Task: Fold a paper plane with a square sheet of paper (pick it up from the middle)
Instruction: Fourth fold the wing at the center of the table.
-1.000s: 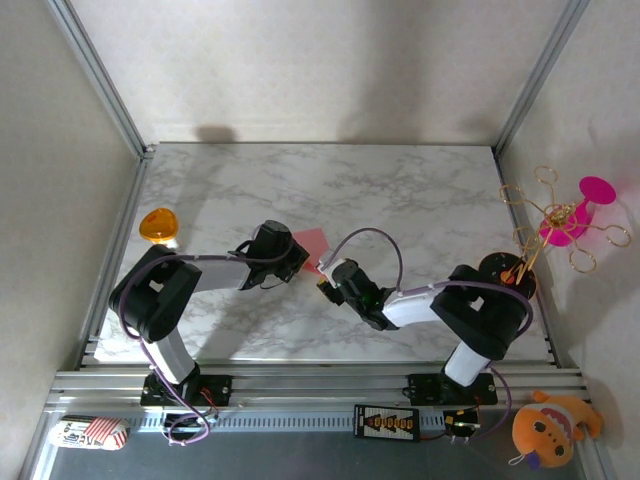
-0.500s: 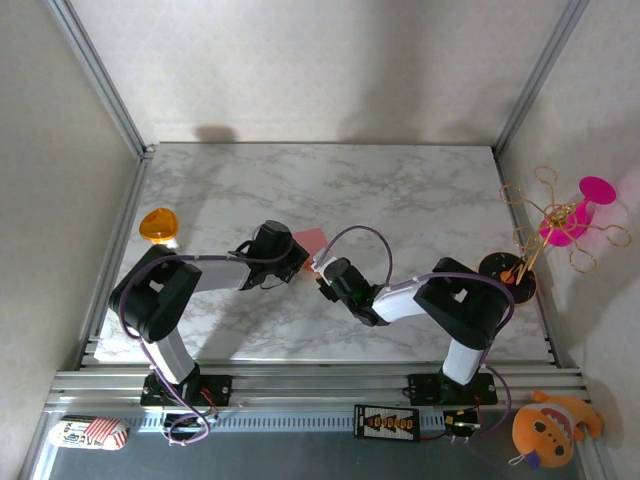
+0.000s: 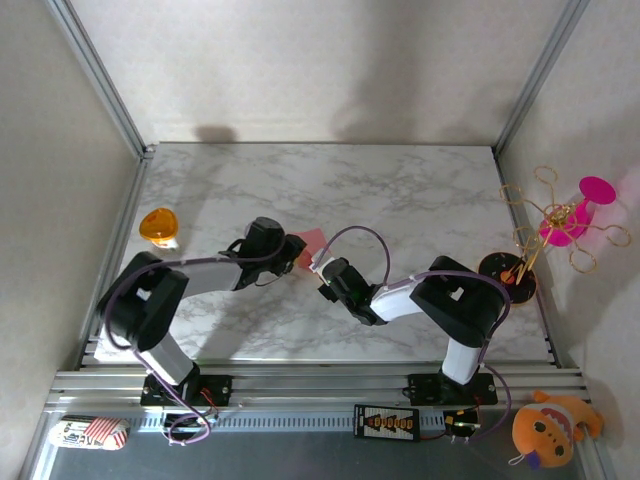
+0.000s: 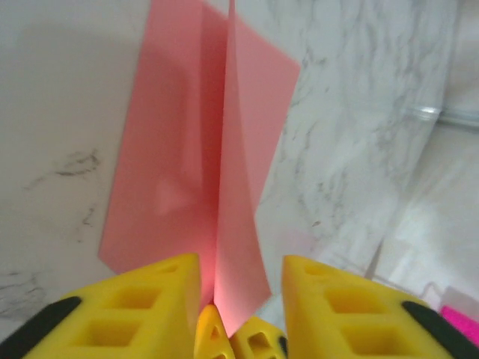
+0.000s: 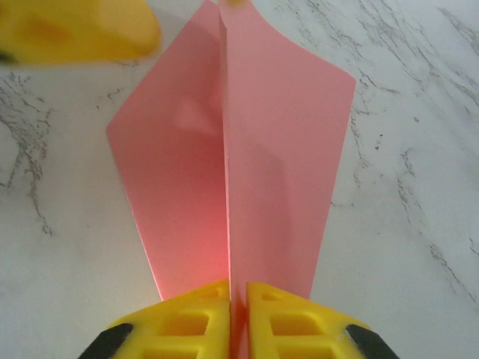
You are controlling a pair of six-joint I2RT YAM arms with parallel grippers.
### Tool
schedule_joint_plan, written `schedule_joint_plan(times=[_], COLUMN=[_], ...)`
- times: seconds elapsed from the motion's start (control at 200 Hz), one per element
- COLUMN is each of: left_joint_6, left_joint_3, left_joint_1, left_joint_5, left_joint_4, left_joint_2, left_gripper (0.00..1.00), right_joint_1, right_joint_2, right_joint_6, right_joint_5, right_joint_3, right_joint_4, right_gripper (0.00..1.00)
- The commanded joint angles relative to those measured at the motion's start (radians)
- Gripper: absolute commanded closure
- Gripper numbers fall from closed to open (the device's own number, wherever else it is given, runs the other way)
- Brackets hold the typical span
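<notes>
The right gripper [image 5: 229,318] has its yellow fingers pressed together on the raised centre ridge of the square sheet of paper [image 5: 277,149]. The salmon-pink sheet is creased, and its two flaps slope down to the marble table [image 5: 419,187] on either side. The left gripper [image 4: 239,299] meets the same ridge from the opposite end. Its jaws stand partly apart with the upright fold rising in the gap between them, not clamped. Whether a pad brushes the paper I cannot tell.

The right wrist view catches one yellow finger [image 5: 75,30] of the left gripper at the sheet's far tip. The crease and flaps are plain in both wrist views. From above, the paper is a small pink patch between the two grippers, near the middle of the table and slightly left.

The overhead view adds an orange disc [image 3: 157,225] at the left edge. At the right edge a magenta flower-like toy [image 3: 575,222] on wire stems rises from a dark round base [image 3: 497,270].
</notes>
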Motion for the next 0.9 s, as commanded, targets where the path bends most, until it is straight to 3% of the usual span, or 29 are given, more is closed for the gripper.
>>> schedule_joint_plan(times=[0.0, 0.19, 0.396, 0.731, 0.896], left_joint_6=[-0.004, -0.008, 0.005, 0.04, 0.047], left_joint_3=[-0.07, -0.155, -0.147, -0.058, -0.064], left_joint_1=[0.049, 0.072, 0.069, 0.061, 0.058], left_joint_5=[-0.043, -0.03, 0.059, 0.118, 0.107], left_joint_4=[-0.009, 0.03, 0.141, 0.162, 0.128], left_joint_2=[-0.091, -0.147, -0.066, 0.084, 0.11], left_gripper=[0.63, 0.71, 0.84, 0.87, 0.86], right_joint_1=[0.005, -0.024, -0.05, -0.069, -0.071], right_joint_2=[0.019, 0.032, 0.048, 0.051, 0.05], right_joint_6=[-0.028, -0.025, -0.027, -0.032, -0.016], right_joint_5=[0.002, -0.096, -0.19, -0.258, -0.26], right_joint_3=[0.019, 0.04, 0.042, 0.033, 0.042], right_joint_4=[0.042, 0.104, 0.165, 0.184, 0.149], right_gripper=[0.89, 0.9, 0.9, 0.9, 0.84])
